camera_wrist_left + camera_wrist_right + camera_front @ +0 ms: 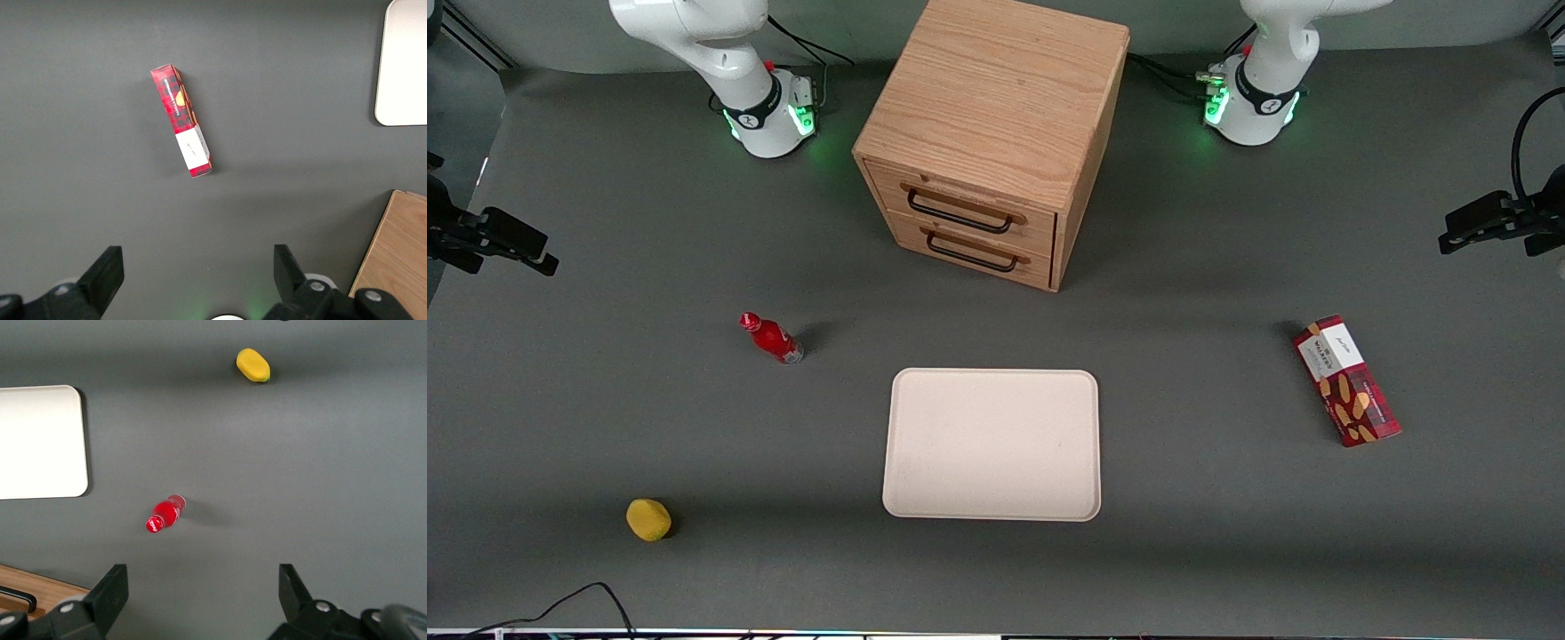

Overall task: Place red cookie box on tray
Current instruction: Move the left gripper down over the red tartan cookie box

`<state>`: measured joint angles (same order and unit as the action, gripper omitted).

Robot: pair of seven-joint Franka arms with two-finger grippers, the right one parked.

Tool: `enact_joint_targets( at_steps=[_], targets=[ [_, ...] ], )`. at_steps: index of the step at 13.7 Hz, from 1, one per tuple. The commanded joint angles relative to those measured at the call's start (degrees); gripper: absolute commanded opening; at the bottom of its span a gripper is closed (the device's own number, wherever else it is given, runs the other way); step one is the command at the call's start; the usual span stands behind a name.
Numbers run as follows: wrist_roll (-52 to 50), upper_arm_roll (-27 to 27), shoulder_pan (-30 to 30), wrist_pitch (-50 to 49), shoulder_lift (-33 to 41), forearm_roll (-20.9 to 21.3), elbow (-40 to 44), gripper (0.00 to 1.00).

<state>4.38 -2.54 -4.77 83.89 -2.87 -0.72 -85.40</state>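
Observation:
The red cookie box [1347, 380] lies flat on the dark table toward the working arm's end, its white label end pointing toward the arm bases. The cream-white tray [991, 444] sits mid-table, in front of the wooden drawers and nearer the front camera, with nothing on it. In the left wrist view my gripper [198, 270] hangs high over the table, open wide with nothing between its fingers. The red cookie box [181, 120] lies below it, well apart from the fingertips, and a corner of the tray [403, 63] shows. The front view shows the gripper at its right edge.
A wooden two-drawer cabinet [991, 133] stands between the arm bases, both drawers shut. A small red bottle [772, 339] and a yellow lump [648, 519] lie toward the parked arm's end. The arms' black grippers [1503, 218] stick in over the table's ends.

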Motion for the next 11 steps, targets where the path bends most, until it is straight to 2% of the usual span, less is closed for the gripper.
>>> enact_joint_targets(
  at_steps=[1,8,11],
  targets=[
    [-1.1,0.0,0.2,-0.8,0.3,0.3,0.7,1.00],
    [-1.3,0.2,-0.1,-1.9,-0.8,0.4,-0.4,1.00],
    [-6.7,0.3,-0.2,0.6,-0.8,1.0,-4.0,1.00]
  ],
)
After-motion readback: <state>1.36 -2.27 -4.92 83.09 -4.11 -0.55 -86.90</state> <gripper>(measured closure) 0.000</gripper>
